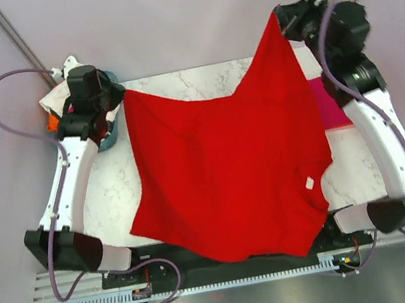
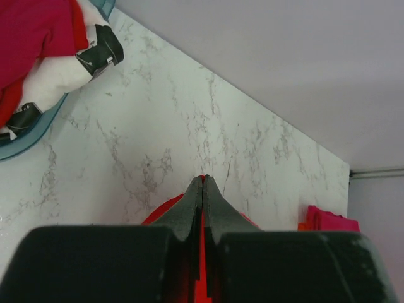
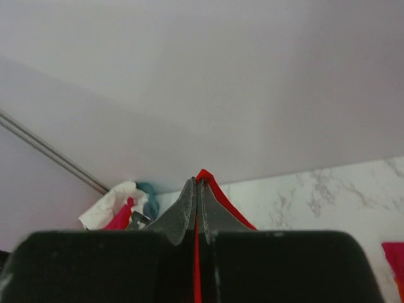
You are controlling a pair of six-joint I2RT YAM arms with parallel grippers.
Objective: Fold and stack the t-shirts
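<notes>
A bright red t-shirt (image 1: 230, 174) hangs spread out above the marble table, its lower hem draped over the near edge. My left gripper (image 1: 118, 96) is shut on its far left corner; a strip of red cloth shows between the closed fingers (image 2: 203, 189). My right gripper (image 1: 281, 18) is shut on the far right corner and holds it higher; red cloth sticks out past the fingertips (image 3: 197, 183). A folded magenta-pink shirt (image 1: 331, 101) over an orange one lies at the right, also in the left wrist view (image 2: 328, 219).
A teal tub (image 2: 25, 142) at the far left holds white, pink and red shirts (image 2: 44, 44), seen from the right wrist too (image 3: 120, 205). The table's far edge (image 1: 196, 69) meets the pale wall. Purple cables loop beside both arms.
</notes>
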